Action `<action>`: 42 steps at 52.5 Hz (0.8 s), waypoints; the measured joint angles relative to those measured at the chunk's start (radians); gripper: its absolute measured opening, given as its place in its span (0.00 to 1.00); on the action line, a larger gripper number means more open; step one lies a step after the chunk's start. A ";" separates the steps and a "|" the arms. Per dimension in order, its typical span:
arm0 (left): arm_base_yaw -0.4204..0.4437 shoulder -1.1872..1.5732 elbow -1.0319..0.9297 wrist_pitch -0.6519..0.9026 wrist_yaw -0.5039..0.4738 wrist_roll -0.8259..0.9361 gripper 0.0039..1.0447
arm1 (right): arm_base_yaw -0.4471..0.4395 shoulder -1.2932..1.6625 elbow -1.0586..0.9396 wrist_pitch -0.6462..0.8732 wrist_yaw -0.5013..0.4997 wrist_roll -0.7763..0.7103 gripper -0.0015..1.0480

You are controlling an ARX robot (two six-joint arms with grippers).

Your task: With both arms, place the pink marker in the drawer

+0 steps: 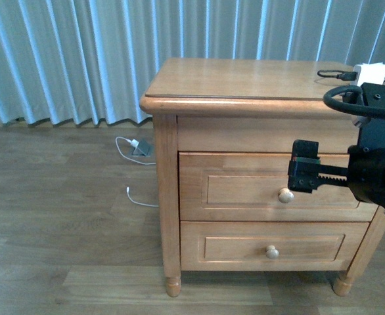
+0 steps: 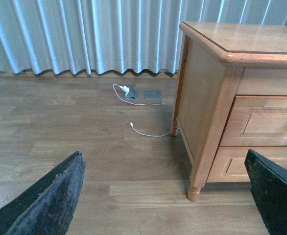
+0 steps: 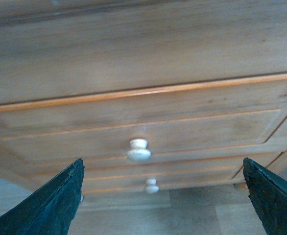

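Observation:
The drawer (image 1: 271, 187) is the nightstand's upper one and is shut, with a round knob (image 1: 285, 195). My right gripper (image 1: 304, 167) hangs open and empty just in front of the drawer, slightly above and right of the knob. In the right wrist view the drawer front (image 3: 148, 132) and knob (image 3: 139, 150) lie between the spread fingers (image 3: 50, 205). My left gripper (image 2: 165, 196) is open and empty above the floor, left of the nightstand; it is out of the front view. The drawer's left end shows in the left wrist view (image 2: 266, 122). The pink marker is not in view.
A white charger block (image 1: 370, 71) with a black cable lies on the nightstand top (image 1: 245, 79) at the far right. The lower drawer (image 1: 271, 246) is shut. A white cable and adapter (image 1: 138, 147) lie on the wood floor by the curtain (image 1: 67, 59).

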 joint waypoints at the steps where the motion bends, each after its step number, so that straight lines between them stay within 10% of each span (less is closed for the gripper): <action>1: 0.000 0.000 0.000 0.000 0.000 0.000 0.94 | 0.001 -0.014 -0.010 -0.005 -0.002 0.000 0.92; 42: 0.000 0.000 0.000 0.000 0.000 0.000 0.94 | -0.039 -1.135 -0.454 -0.541 -0.095 0.136 0.92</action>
